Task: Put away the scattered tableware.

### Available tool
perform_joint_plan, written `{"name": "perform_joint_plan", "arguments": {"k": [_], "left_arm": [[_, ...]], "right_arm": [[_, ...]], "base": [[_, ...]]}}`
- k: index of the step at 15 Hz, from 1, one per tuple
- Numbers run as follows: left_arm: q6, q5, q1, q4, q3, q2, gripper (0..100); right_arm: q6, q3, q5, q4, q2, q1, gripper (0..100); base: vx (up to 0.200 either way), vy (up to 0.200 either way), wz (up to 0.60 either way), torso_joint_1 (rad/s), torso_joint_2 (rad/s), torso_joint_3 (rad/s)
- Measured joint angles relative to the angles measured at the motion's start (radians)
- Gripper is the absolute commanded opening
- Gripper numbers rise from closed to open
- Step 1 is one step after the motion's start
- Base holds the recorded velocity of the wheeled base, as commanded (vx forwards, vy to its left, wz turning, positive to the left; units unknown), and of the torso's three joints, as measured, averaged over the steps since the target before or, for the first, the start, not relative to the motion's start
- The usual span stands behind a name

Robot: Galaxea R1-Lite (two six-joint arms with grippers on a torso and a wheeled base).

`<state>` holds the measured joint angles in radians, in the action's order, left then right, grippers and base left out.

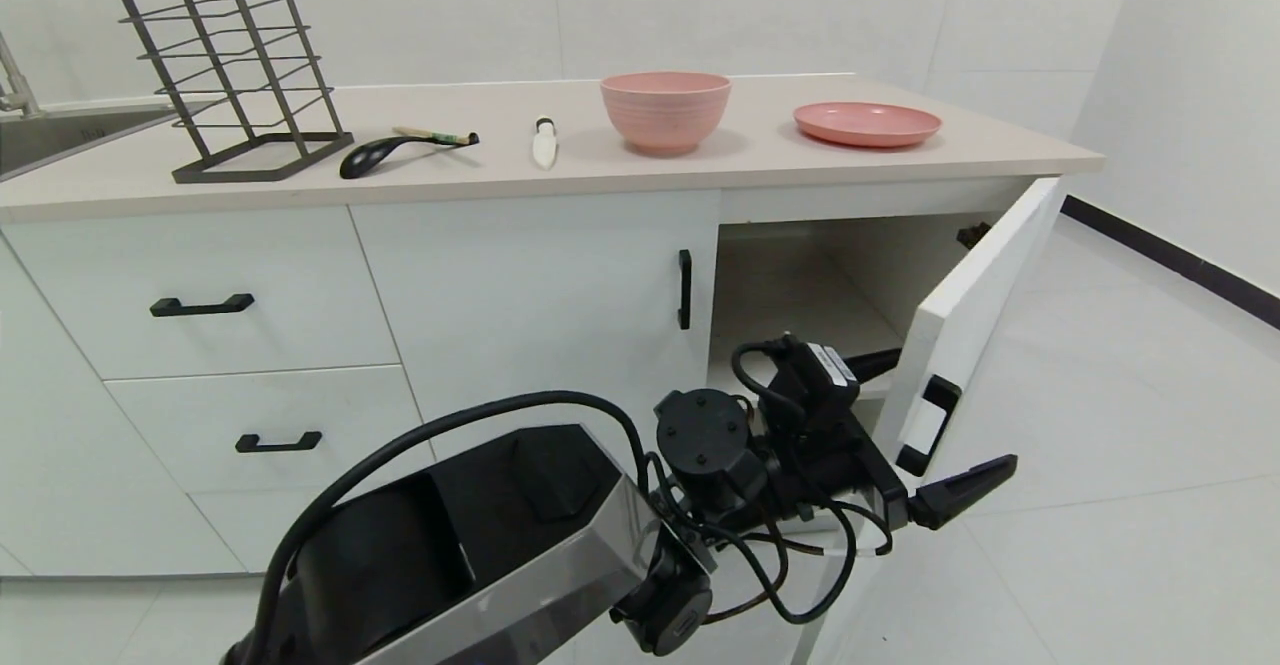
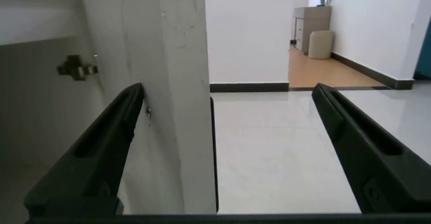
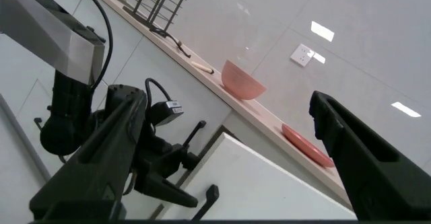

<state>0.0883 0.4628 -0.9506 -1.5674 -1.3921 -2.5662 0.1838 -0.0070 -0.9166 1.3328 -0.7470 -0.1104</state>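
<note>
The left gripper [image 2: 229, 93] holds its fingers [image 2: 94, 150] wide astride the open white cabinet door [image 1: 975, 285]; the right gripper [image 3: 227, 99] gapes wide, empty. Nothing looks stowed yet: the pink ribbed bowl [image 1: 665, 110], flat pink plate [image 1: 867, 123], black spoon [image 1: 385, 152] and small white utensil [image 1: 543, 142] lie on the beige surface [image 1: 480, 177].

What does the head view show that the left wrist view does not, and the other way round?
Head view: the pink bowl, pink plate, black spoon and wire rack on the counter. Left wrist view: a farther room with a round stool and a small dresser. Both: the open cabinet door, its edge between the open fingers of the left gripper.
</note>
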Motion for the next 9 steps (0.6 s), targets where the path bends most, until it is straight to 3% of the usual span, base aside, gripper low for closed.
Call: {"name": "perform_joint_plan", "arguments": {"k": [3, 9], "left_arm": [[0.000, 0.000, -0.031, 0.056, -0.033, -0.002, 100], [0.001, 0.000, -0.129, 0.242, -0.264, -0.049, 100]], "right_arm": [[0.000, -0.005, 0.000, 0.002, 0.002, -0.001, 100], [0.001, -0.019, 0.000, 0.005, 0.004, -0.003, 100]], "base": [[0.000, 0.000, 0.00, 0.000, 0.00, 0.000], [0.000, 0.000, 0.00, 0.000, 0.00, 0.000]]}}
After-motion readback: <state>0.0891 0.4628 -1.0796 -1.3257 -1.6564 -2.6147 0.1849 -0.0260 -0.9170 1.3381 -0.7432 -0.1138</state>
